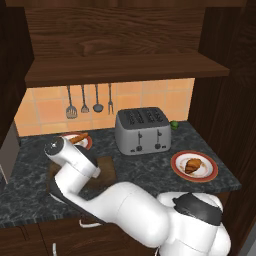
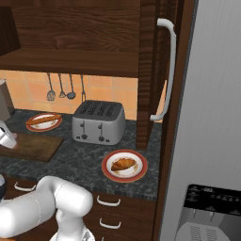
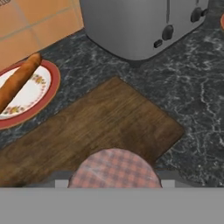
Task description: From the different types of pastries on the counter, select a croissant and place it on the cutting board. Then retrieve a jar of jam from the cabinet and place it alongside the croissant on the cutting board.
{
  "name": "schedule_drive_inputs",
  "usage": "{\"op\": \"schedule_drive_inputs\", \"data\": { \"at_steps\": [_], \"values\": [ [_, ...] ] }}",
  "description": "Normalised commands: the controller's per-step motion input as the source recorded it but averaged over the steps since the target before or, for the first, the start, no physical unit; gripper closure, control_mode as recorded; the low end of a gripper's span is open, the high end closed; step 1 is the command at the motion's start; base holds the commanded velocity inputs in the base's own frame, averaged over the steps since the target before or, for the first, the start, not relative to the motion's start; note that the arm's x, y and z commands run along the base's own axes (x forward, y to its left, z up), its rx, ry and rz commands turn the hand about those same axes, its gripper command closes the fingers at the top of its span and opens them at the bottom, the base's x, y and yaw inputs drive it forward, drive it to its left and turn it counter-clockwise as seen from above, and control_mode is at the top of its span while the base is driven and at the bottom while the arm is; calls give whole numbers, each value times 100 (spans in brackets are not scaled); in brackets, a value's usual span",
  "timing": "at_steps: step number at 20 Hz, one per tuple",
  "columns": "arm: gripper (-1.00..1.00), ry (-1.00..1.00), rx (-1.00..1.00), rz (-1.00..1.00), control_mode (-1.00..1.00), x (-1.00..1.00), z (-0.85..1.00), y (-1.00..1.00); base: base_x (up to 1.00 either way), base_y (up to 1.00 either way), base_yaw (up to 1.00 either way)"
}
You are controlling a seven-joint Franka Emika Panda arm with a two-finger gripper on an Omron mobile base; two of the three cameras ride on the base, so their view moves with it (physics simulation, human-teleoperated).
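One pincer [image 3: 114, 183] pinching jar of jam [image 3: 114, 170] over cutting board [image 3: 100, 127]; croissant [image 1: 192, 165] on plate [image 1: 210, 175].

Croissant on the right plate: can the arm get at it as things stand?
Probably not yet. The fingers are shut on the jar over the cutting board, so they would have to set it down first. Otherwise the counter between board and croissant, in front of the toaster, lies open.

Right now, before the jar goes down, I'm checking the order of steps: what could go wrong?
The croissant sits on its plate, not on the cutting board; the jar, set mid-board, might crowd its spot. The bread stick's plate lies close beside the board; a drifting jar could bump it.
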Motion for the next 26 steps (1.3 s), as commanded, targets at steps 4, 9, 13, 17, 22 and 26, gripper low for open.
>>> {"op": "schedule_drive_inputs", "data": {
  "at_steps": [4, 9, 13, 17, 22, 26],
  "values": [
    [100, 15, -3, 0, -100, 8, -44, 0, 0, 0, 0],
    [100, -5, -10, 0, -100, 14, -14, 5, 0, 0, 0],
    [100, -4, -7, 0, -100, 31, -14, 4, 0, 0, 0],
    [100, 5, 4, -1, -100, 43, -13, 0, 0, 0, 0],
    [100, 2, 2, -3, -100, 56, -23, 0, 0, 0, 0],
    [100, 0, 0, -1, -100, 50, -54, 9, 0, 0, 0]
  ]
}}
